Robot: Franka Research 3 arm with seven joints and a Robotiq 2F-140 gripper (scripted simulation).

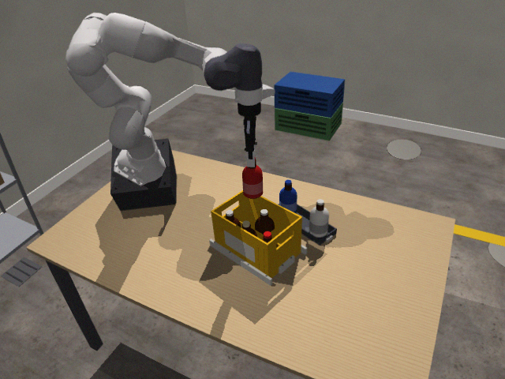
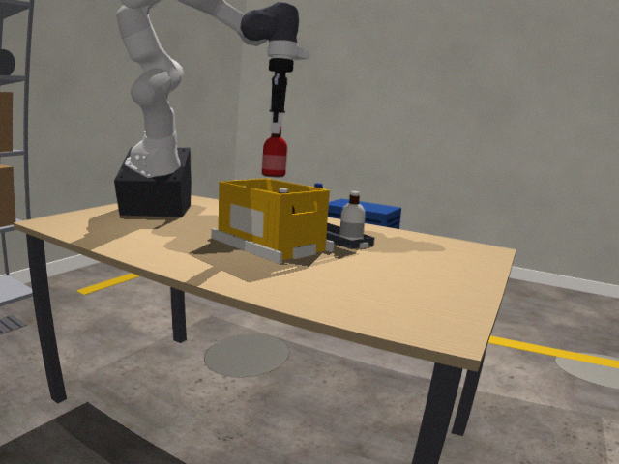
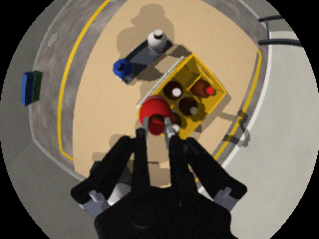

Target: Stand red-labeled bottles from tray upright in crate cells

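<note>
My gripper [image 1: 251,159] is shut on the neck of a red-labeled bottle [image 1: 252,181] and holds it upright above the far corner of the yellow crate [image 1: 258,234]. It also shows in the exterior view [image 2: 274,156] and in the wrist view [image 3: 158,112]. The crate holds four brown bottles, three with white caps [image 1: 263,220] and one with a red cap [image 1: 267,235]. The cell under the held bottle looks empty. The dark tray [image 1: 318,238] behind the crate holds a blue-labeled bottle [image 1: 287,196] and a white-labeled bottle [image 1: 318,218], both upright.
The crate sits on a grey base [image 1: 245,263] on the wooden table. The robot's black pedestal [image 1: 142,179] stands at the table's far left corner. Blue and green crates [image 1: 308,104] are stacked on the floor beyond. A shelf stands at the left edge.
</note>
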